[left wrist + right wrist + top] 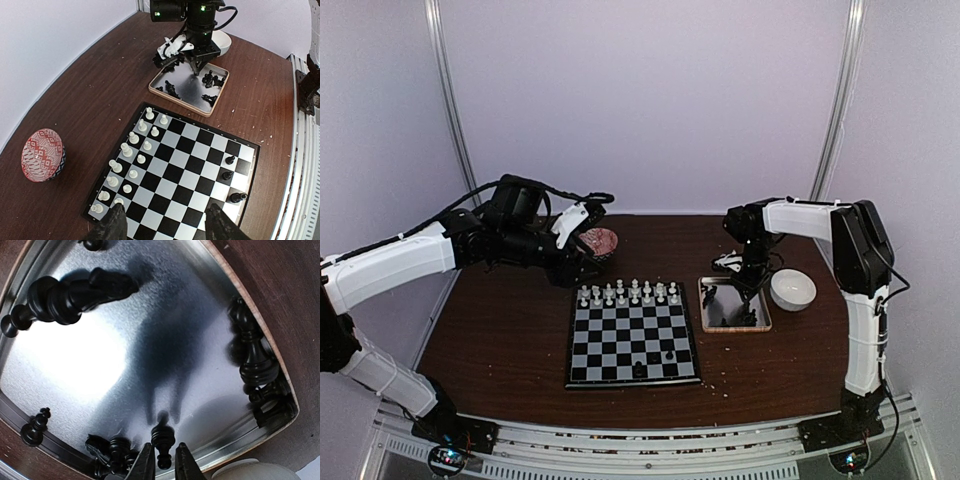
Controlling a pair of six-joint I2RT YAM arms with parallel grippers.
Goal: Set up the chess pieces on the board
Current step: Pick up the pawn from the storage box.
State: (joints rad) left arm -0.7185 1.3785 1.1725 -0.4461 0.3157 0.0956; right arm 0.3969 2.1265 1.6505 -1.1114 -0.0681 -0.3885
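The board (632,345) lies mid-table, also in the left wrist view (186,167). White chess pieces (628,293) fill its two far rows (131,155). Three black pieces (229,160) stand near the opposite edge. My left gripper (167,226) is open and empty, hovering over the board's corner by the white rows (578,268). My right gripper (163,465) is over the wooden-rimmed metal tray (165,330), closing on a black piece (163,437) on the tray floor. Several black pieces (70,295) lie loose in the tray.
A white bowl (792,289) stands right of the tray (705,305). A red patterned bowl (598,242) sits behind the board, under the left arm. Pale crumbs (255,117) dot the brown table. White walls close in the back and sides.
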